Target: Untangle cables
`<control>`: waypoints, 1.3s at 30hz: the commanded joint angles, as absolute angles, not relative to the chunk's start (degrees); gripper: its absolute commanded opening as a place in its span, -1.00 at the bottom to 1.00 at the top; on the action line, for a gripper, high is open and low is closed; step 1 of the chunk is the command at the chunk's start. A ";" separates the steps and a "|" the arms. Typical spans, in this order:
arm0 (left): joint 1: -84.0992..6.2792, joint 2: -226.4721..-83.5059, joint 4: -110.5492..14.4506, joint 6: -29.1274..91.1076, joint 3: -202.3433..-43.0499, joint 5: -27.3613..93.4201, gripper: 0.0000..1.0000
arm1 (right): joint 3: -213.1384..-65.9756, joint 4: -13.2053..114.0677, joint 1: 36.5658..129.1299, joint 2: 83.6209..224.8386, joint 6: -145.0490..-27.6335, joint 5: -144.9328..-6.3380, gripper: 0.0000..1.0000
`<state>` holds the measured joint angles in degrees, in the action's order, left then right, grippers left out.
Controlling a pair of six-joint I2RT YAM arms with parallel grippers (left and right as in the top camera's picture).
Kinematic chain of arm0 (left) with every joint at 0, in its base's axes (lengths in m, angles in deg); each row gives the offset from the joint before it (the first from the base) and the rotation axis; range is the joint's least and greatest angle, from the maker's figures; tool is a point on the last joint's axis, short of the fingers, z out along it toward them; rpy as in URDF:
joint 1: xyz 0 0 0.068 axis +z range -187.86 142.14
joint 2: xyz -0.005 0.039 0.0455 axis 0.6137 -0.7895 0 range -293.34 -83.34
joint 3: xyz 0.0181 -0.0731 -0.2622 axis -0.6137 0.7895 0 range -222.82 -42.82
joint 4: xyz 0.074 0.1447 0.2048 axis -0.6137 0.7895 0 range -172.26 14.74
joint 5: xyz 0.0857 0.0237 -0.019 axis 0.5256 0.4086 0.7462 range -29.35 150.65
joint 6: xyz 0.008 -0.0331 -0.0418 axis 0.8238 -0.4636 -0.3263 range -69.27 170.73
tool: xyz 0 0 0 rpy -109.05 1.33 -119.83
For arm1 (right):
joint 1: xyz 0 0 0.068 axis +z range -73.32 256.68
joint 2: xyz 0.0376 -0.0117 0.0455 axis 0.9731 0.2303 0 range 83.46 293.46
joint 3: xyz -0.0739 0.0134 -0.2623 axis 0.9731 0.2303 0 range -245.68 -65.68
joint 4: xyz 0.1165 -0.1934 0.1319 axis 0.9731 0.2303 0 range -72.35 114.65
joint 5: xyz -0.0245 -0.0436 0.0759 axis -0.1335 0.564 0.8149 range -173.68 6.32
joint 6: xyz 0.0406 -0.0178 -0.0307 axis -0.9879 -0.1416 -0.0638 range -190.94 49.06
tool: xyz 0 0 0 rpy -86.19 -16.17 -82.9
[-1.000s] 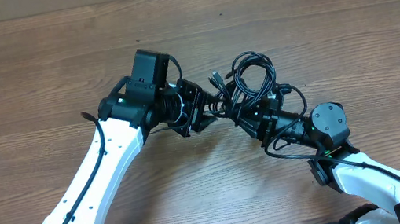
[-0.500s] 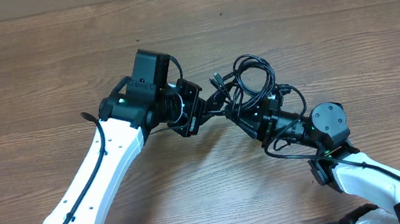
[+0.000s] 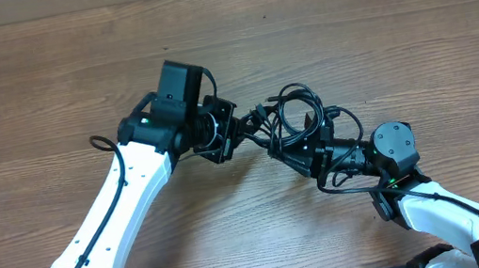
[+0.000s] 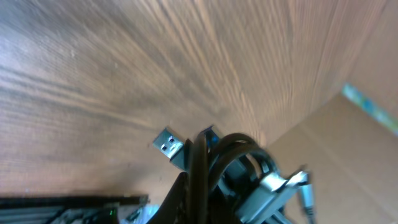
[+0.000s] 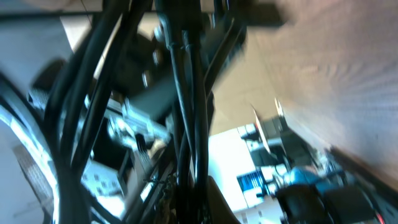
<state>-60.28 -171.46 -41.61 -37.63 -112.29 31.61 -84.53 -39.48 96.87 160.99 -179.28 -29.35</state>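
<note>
Your cables (image 3: 292,113) sit near the middle of the bench (image 3: 413,22), roughly midway between its near and far edges, bunched in a tight tangle of thin black loops strung between the two arms. Your left gripper (image 3: 241,132) comes in from the left side and is closed on the left end of the bunch. Your right gripper (image 3: 288,151) comes up from the near right corner and is clamped on the lower right part of the same bunch. The two grippers are close together, with only a short span of cord between them, and the largest loops arch out on the side toward the far edge.

From your left wrist, the cables (image 4: 229,157) rise as a thick black bundle out of the bottom of the view. A USB plug (image 4: 168,145) sticks out to the left of it, and a silvery plug (image 4: 273,184) juts to the lower right. The bundle appears to be held clear of the bench surface, though the blur makes that hard to confirm.

From your right wrist, the cables (image 5: 186,93) fill the view as several black strands running up between the fingers, too close and blurred to tell one cord from another.
</note>
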 commanded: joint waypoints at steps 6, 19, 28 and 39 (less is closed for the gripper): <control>-53.74 -170.98 -43.54 -39.75 -112.99 43.28 -0.91 | -85.25 -40.81 97.63 160.58 -178.51 -14.93 -0.92; -47.01 -170.98 -43.32 -39.66 -112.99 45.88 -0.92 | -85.25 -40.79 97.61 160.58 -178.49 -13.70 -0.92; -46.88 -170.98 -41.35 -37.98 -112.99 41.07 -0.92 | -85.25 -40.75 97.61 160.58 -176.57 -19.15 -0.21; -46.94 -170.98 -36.65 -38.00 -112.99 29.47 -0.92 | -85.25 -25.58 97.63 160.58 -153.97 -30.25 0.39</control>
